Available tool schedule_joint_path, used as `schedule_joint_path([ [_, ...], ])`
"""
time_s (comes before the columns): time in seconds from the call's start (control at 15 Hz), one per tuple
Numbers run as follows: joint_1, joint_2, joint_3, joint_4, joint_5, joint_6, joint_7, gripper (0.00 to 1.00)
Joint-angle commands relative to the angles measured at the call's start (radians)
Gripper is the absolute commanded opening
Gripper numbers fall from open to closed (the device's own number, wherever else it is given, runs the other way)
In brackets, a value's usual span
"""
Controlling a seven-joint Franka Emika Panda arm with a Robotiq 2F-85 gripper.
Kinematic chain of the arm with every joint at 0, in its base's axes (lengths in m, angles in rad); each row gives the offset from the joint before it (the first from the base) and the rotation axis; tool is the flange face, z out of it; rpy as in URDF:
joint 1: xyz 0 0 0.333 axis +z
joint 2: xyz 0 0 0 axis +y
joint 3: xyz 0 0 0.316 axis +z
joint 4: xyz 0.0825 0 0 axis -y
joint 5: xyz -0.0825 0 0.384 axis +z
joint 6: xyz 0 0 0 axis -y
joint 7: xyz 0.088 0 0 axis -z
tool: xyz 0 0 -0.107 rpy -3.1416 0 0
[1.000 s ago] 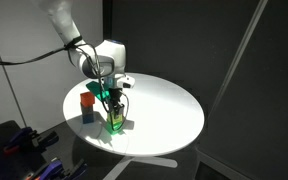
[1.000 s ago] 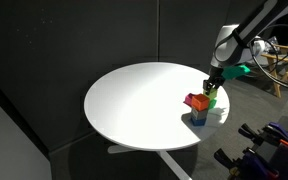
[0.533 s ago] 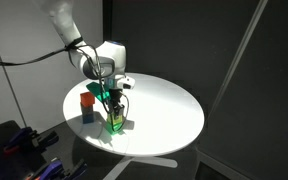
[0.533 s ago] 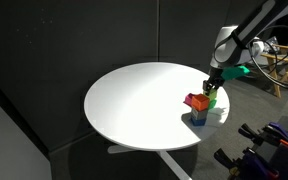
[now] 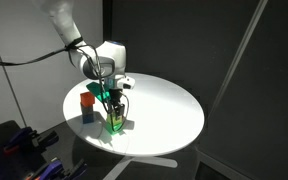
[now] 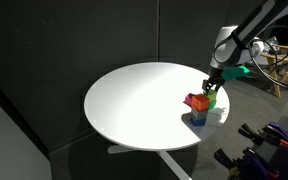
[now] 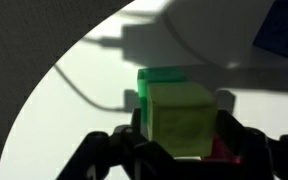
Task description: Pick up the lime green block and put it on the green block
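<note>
**Figure. Placement step, lime block over green block.** In the wrist view the gripper (image 7: 179, 140) enters from the bottom edge. Its dark fingers (image 7: 236, 138) stand on either side of the lime block (image 7: 180, 118) and are opening, so the claw reads as letting go of that block. The lime block fills the centre of the frame. Beyond it, a strip of the green block (image 7: 164, 77) shows along its upper and left edges, so the two are nearly in line. A sliver of the red block (image 7: 224, 152) shows at lower right.

In both exterior views the gripper (image 5: 115, 108) (image 6: 211, 92) hangs low over the white table (image 5: 169, 105) (image 6: 134, 100). In an exterior view the green pair (image 5: 114, 122) sits left of centre, just beside a red block (image 5: 87, 99) stacked on a blue block (image 5: 87, 112). In an exterior view that red-on-blue stack (image 6: 197, 102) stands near the table's right edge, beside the green pair.

*Step in hand:* the pick looks done and the lime block is on its target. Its underside already rests on the green block.

*Next move:* opening the jaws fully without side drift and lifting vertically. The slight offset seen in the wrist view, and the red-on-blue stack close by, call for a clean release so that nothing is nudged.
</note>
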Motion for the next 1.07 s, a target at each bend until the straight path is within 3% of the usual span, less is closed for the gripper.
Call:
schedule_joint_path([
  [0.0, -0.016, 0.003, 0.009, 0.008, 0.021, 0.012, -0.028, 1.0],
  [0.73, -0.006, -0.073, 0.018, -0.012, 0.024, -0.035, -0.019, 1.0],
  [1.0, 0.008, -0.133, 0.02, -0.003, 0.016, -0.132, 0.001, 1.0],
])
